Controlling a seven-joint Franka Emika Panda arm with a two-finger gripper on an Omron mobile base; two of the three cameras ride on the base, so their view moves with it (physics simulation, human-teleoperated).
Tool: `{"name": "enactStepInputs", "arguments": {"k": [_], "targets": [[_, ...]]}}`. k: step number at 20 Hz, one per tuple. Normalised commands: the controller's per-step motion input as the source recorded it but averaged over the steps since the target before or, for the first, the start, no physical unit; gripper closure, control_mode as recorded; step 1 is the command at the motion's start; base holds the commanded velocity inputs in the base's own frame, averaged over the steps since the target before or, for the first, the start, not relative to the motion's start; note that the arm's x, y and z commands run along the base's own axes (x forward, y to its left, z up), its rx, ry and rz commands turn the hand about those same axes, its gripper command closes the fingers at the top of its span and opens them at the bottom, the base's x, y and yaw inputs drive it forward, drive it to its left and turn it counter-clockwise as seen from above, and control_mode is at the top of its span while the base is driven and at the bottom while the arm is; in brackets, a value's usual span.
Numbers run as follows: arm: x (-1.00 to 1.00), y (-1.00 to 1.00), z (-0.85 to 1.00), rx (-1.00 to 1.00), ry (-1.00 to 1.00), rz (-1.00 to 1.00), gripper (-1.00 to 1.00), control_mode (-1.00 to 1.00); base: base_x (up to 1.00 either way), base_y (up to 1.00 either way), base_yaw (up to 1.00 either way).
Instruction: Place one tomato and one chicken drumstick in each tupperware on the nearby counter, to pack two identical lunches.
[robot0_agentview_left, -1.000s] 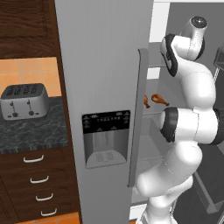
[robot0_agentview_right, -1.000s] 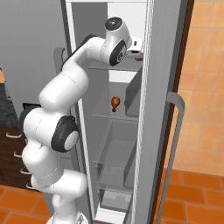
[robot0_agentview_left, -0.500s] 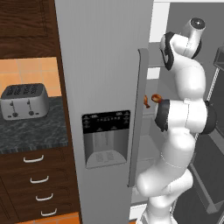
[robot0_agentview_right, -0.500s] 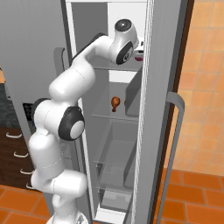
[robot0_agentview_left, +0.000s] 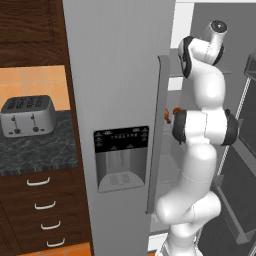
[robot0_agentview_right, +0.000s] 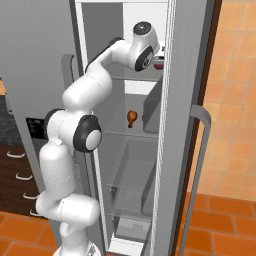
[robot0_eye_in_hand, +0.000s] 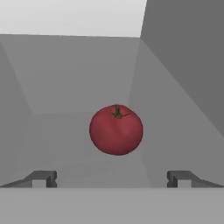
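Since a second ago your white arm has straightened and reached deeper into the open fridge; its wrist now sits slightly lower and further in, while the toaster, the counter and the drumstick have stayed where they were.

In the left base view you see the long dark marbled stone counter (robot0_agentview_left: 35, 150) on the left, with a steel four-slot toaster (robot0_agentview_left: 27, 116) standing on it and dark brown wooden drawers with curved silver handles (robot0_agentview_left: 42, 212) below. The tall grey fridge door with its dispenser panel (robot0_agentview_left: 120, 115) stands in the middle. Just past its right edge, a sliver of the brown-orange club-shaped chicken drumstick (robot0_agentview_left: 167, 115) peeks out on a shelf, beside the arm's elbow joint.

In the right base view you look into the open grey fridge (robot0_agentview_right: 90, 30). The chicken drumstick (robot0_agentview_right: 132, 118) lies on the middle shelf, well below the wrist. The arm's wrist reaches onto the upper shelf, and a dark red edge of the small round red tomato (robot0_agentview_right: 158, 63) shows just right of it.

In the hand view the tomato (robot0_eye_in_hand: 116, 129), green stem up, rests on the grey shelf straight ahead of your gripper (robot0_eye_in_hand: 112, 178). The two dark tips stand spread wide, one to each side and nearer than the tomato, touching nothing.
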Motion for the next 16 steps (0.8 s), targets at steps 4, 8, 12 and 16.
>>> {"name": "enactStepInputs", "arguments": {"k": [4,8,12,16], "targets": [[0.25,-0.01,-0.11,0.0,0.0,0.0,-1.0,-1.0,0.0,0.0,0.0],[0.22,-0.05,-0.11,0.0,0.0,0.0,-1.0,-1.0,0.0,0.0,0.0],[0.38,-0.14,-0.04,0.0,0.0,0.0,-1.0,-1.0,0.0,0.0,0.0],[0.45,-0.13,0.0,0.0,0.0,0.0,-1.0,-1.0,0.0,0.0,0.0]]}}
